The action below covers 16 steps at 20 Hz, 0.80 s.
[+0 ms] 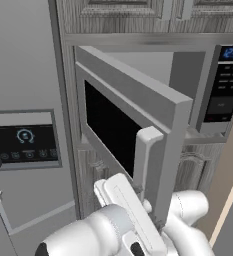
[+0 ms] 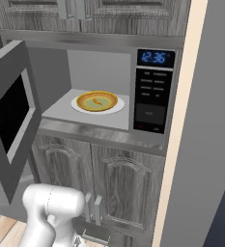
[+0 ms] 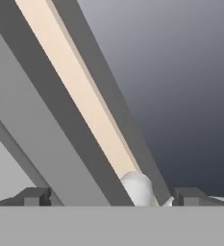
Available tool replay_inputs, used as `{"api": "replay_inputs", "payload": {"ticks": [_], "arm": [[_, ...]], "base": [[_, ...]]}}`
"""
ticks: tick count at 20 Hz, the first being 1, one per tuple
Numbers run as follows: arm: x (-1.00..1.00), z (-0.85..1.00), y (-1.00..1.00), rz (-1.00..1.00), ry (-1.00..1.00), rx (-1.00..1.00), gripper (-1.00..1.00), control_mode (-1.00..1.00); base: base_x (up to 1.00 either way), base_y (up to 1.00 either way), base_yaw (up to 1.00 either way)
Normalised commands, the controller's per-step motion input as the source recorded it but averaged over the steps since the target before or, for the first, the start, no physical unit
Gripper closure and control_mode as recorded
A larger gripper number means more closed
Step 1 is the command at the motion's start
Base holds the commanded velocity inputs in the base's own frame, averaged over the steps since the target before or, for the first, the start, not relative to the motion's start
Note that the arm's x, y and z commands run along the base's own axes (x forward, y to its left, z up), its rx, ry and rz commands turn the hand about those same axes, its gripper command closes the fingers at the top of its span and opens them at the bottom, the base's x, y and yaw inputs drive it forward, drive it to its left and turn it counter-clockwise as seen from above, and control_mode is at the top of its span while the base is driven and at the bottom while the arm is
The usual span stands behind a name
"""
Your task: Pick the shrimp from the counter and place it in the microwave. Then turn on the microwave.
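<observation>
The microwave [image 2: 155, 91] stands with its door [image 1: 133, 115] swung wide out to the left. The door's pale bar handle [image 1: 145, 160] faces me. Inside, a tiny orange shrimp [image 2: 98, 102] lies in a yellow bowl [image 2: 85, 103] on a white plate [image 2: 119, 107]. The blue display and black keypad [image 1: 223, 90] sit right of the cavity. My arm's white hand is low, just below the door's free edge. In the hand view my gripper [image 3: 112, 196] is open, with nothing held between its fingertips [image 3: 36, 196], and it looks along a slanted grey and beige edge.
A grey panel with a black dial screen [image 1: 23, 142] is set in the wall to the left. Wooden cabinet doors [image 2: 109, 188] run below the microwave and more above it. A tall beige-edged wall [image 2: 181, 144] closes the right side.
</observation>
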Motion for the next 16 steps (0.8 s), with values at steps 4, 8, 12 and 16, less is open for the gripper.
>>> {"api": "replay_inputs", "payload": {"ticks": [4,8,12,16], "arm": [[0.00,0.13,-0.41,0.00,0.00,0.00,-1.00,-1.00],[0.00,0.13,-0.40,0.00,0.00,0.00,-1.00,-1.00],[0.00,0.14,-0.38,0.00,0.00,0.00,-1.00,-1.00],[0.00,0.12,-0.38,0.00,0.00,0.00,-1.00,-1.00]], "base": [[0.00,0.00,0.00],[0.00,0.00,0.00],[0.00,0.00,0.00],[0.00,0.00,0.00]]}}
